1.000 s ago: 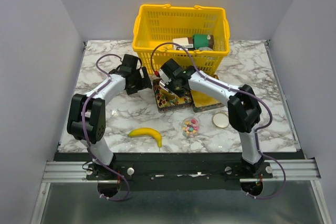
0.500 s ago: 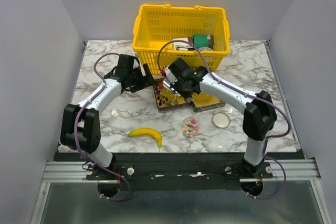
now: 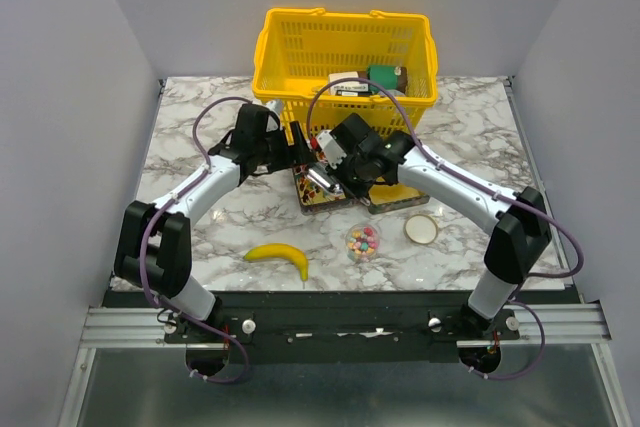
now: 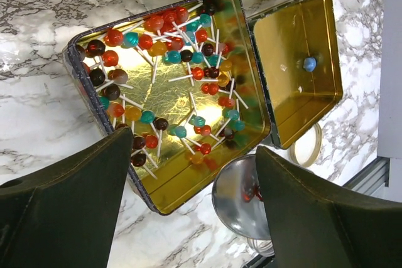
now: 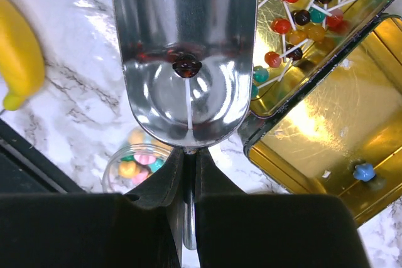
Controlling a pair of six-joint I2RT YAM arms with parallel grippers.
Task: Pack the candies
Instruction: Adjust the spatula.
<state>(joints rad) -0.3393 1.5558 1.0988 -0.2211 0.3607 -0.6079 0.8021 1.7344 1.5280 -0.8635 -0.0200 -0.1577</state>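
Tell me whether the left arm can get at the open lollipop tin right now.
Probably yes. Its jaws hang open directly above the tin, with nothing in between. Only the scoop in the right arm's jaws sits by one corner.

My black fingers [image 4: 63, 205] frame a gold tin [image 4: 166, 186] of red, teal and brown lollipops [image 4: 169, 54] on a grey-veined white marble table [image 4: 50, 4]; silver scoop [image 4: 242, 199] lower right.

Top view high, wide; wrist views close, downward, sharing tin [image 4: 173, 183].
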